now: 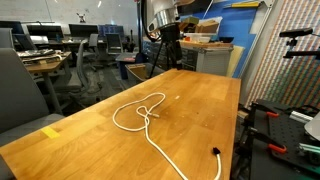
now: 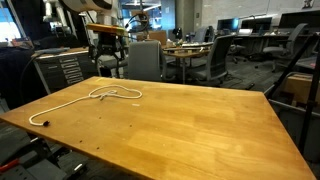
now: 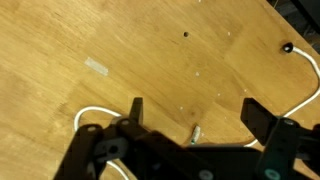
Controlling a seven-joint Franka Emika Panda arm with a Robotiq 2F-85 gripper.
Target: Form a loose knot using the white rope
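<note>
white rope (image 3: 98, 111) partly behind claw (image 3: 193, 107), cut off at edge

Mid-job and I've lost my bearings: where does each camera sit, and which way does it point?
Exterior view: off a near corner, looking along the wooden table over the white rope to the arm at the far end.
Exterior view: low beside the table, with the rope and arm far left.
Wrist view: looks down on the tabletop; the open end effector fills the bottom.
Shared: all three show rope and table.

Even, bright overhead light; soft glare on the pale wooden tabletop (image 2: 190, 120); backgrounds dim; wrist view slightly blurred.
</note>
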